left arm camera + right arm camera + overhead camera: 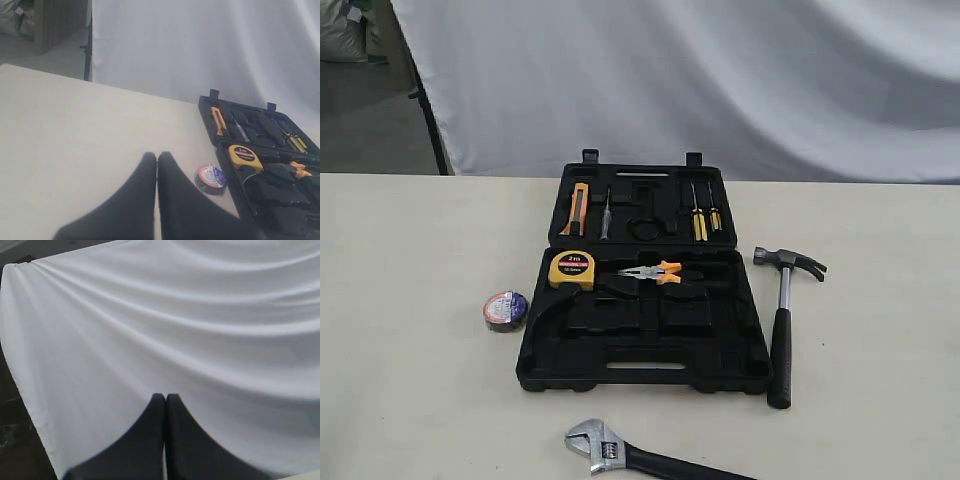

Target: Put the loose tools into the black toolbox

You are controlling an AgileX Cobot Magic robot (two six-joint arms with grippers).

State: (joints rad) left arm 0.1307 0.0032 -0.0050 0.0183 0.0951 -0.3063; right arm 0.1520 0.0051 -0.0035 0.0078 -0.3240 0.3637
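While the left gripper and right gripper both sit pressed together and empty, 3 tools lie outside the toolbox: tape roll left, hammer right, wrench by its handle edge. Misaligned drops may miss the moulded recesses.

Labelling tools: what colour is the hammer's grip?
The hammer grip is black; exterior view shows it best.

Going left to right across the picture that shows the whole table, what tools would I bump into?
tape roll → yellow tape measure → orange-handled pliers → hammer. The wrench stretches across the middle, so it is left out.
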